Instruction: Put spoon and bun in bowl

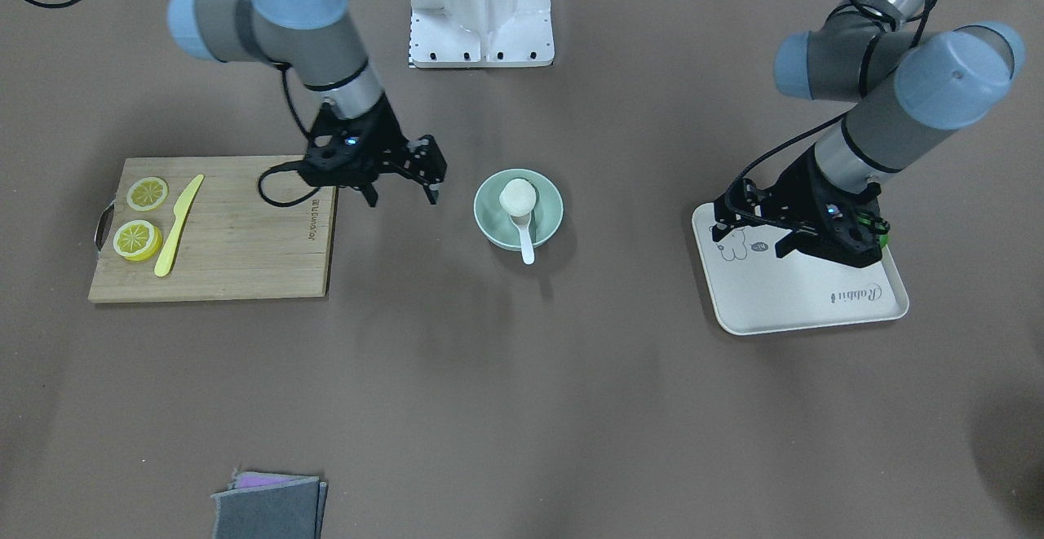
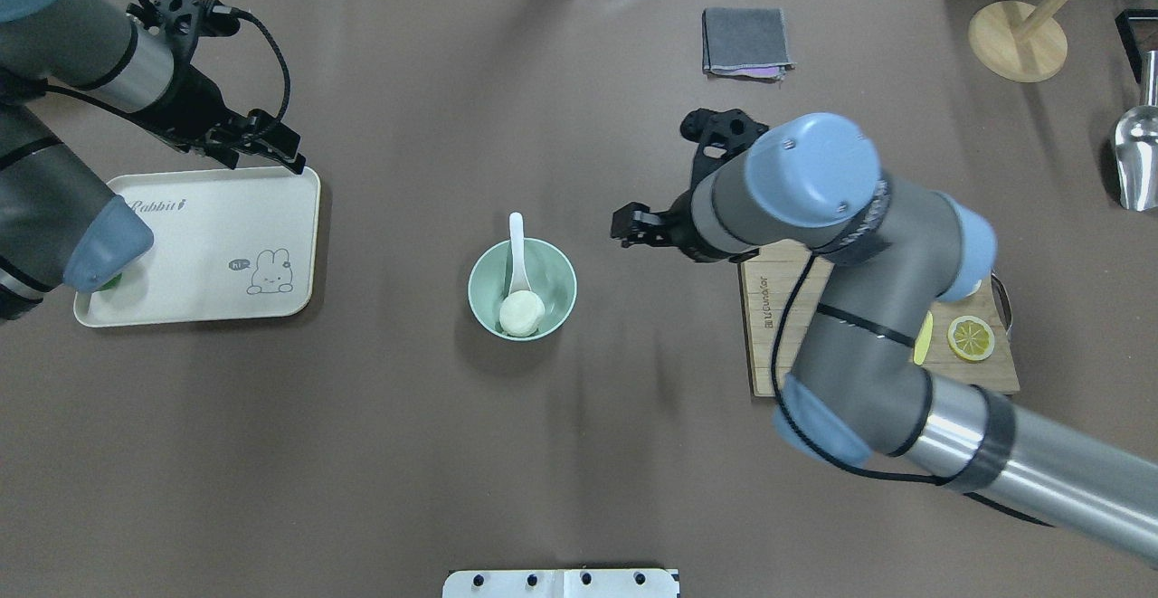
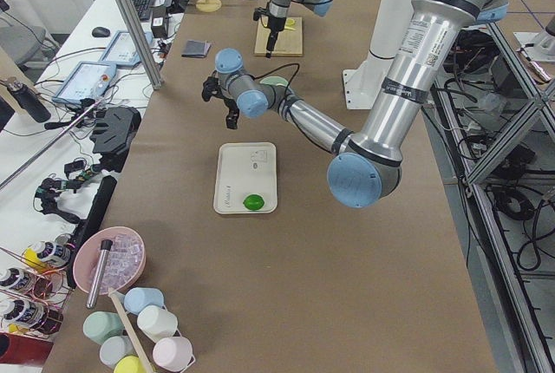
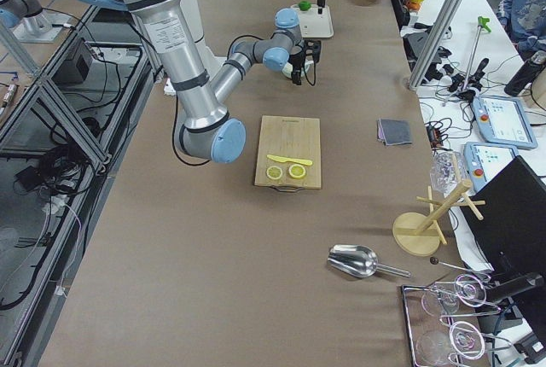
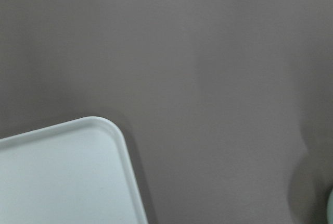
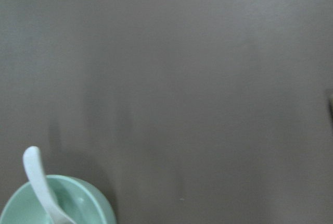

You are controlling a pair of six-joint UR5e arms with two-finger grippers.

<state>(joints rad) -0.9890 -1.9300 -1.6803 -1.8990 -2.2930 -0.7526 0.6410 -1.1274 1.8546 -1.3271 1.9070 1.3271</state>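
Observation:
The mint-green bowl [image 1: 550, 205] stands at the table's middle and shows in the overhead view [image 2: 556, 277] too. The white bun [image 1: 518, 195] lies inside it. The white spoon [image 1: 526, 237] rests with its scoop in the bowl, by the bun, and its handle sticks out over the rim. My right gripper [image 1: 401, 194] hovers open and empty between the bowl and the cutting board. Its wrist view shows the bowl's rim [image 6: 78, 193] and the spoon handle [image 6: 36, 174]. My left gripper [image 1: 750, 243] is open and empty over the cream tray's [image 1: 799, 298] inner edge.
A wooden cutting board [image 1: 236, 237] holds two lemon slices [image 1: 147, 194] and a yellow knife [image 1: 178, 225]. A small green item [image 3: 253, 202] lies on the tray. A folded grey cloth [image 1: 269, 506], a wooden stand [image 2: 1018, 37] and a metal scoop [image 2: 1135, 159] lie at the table's far side.

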